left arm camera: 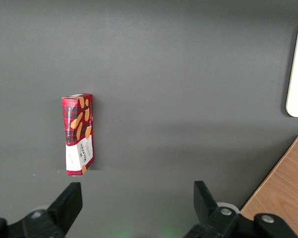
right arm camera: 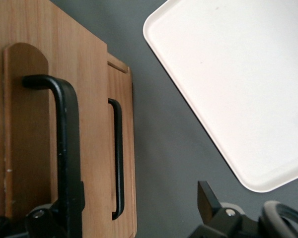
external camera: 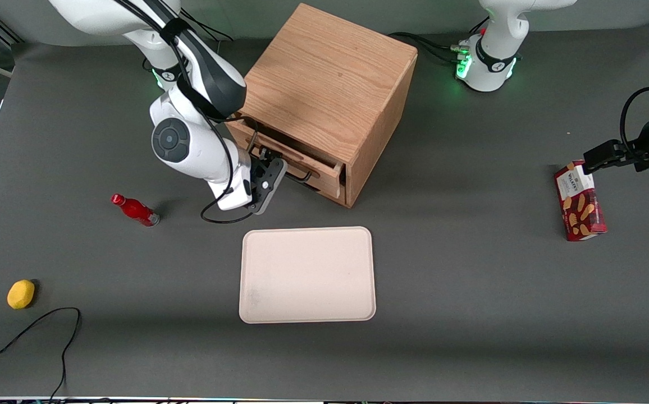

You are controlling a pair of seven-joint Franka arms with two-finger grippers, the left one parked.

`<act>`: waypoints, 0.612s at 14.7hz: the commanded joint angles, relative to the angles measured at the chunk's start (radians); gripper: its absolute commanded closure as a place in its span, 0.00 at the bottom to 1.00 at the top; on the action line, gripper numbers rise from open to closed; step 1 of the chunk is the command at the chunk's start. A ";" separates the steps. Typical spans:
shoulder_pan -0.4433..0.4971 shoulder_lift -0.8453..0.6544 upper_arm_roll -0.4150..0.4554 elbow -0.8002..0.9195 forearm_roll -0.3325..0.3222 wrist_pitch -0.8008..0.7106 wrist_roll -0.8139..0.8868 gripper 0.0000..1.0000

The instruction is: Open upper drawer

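Note:
The wooden cabinet (external camera: 330,84) stands at the middle of the table, its drawer fronts turned toward the working arm's end. The upper drawer (external camera: 293,154) stands out a little from the cabinet's front. Its black wire handle (right arm camera: 67,148) shows large in the right wrist view, with the lower drawer's handle (right arm camera: 117,158) beside it. My right gripper (external camera: 265,171) is right in front of the drawer fronts, at the upper handle. It is open (right arm camera: 121,206): one finger (right arm camera: 207,197) is over the table and the other sits against the upper handle.
A cream tray (external camera: 307,275) lies nearer the front camera than the cabinet; its corner shows in the right wrist view (right arm camera: 248,89). A red bottle (external camera: 133,210), a yellow object (external camera: 21,294) and a black cable (external camera: 49,331) lie toward the working arm's end. A cookie box (external camera: 579,201) lies toward the parked arm's end.

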 commanded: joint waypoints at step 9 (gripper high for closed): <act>-0.025 0.069 -0.130 0.108 -0.018 -0.002 -0.097 0.00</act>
